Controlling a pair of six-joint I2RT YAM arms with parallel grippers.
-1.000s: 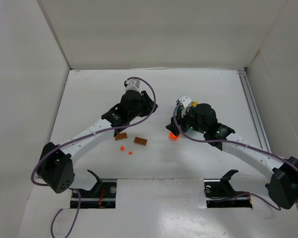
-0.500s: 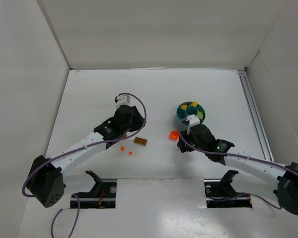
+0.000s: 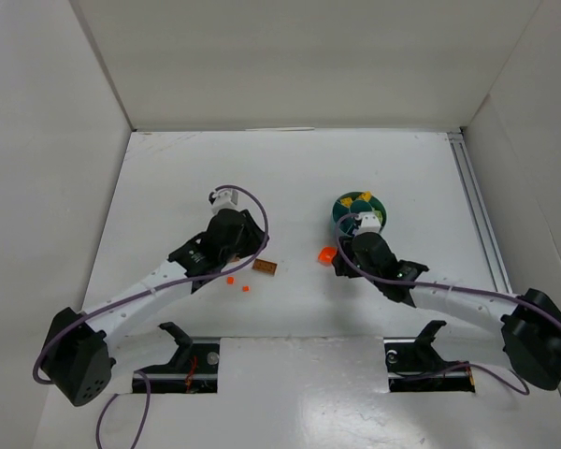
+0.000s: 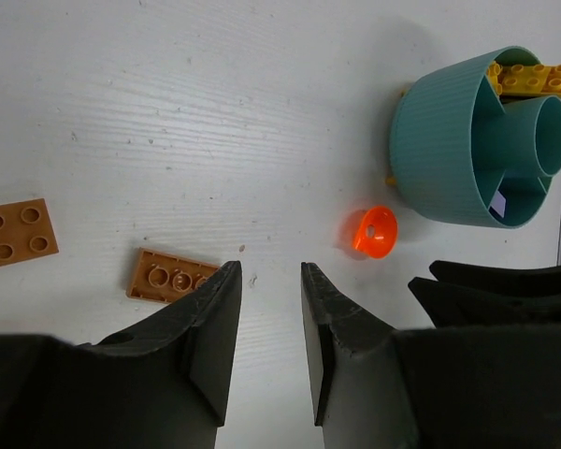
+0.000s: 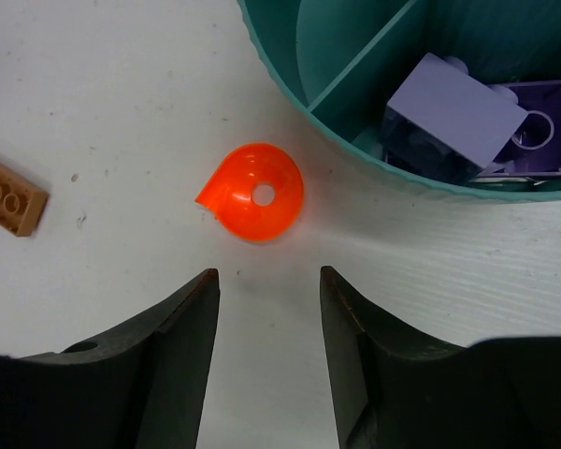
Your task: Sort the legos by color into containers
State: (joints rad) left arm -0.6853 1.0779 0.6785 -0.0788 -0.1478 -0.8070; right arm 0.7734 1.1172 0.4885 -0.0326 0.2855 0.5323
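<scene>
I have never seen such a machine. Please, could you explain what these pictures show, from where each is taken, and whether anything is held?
Two robot arms, the left arm and the right arm, are bolted to a white table. The wide picture looks down from above; the other two come from a camera on each wrist, with that arm's dark gripper at the bottom. The left gripper and the right gripper are open and hold nothing. On the table lie an orange round piece, two brownish flat bricks and two tiny orange bits. The round teal tub, split into compartments, already holds yellow bricks and lilac bricks.
</scene>
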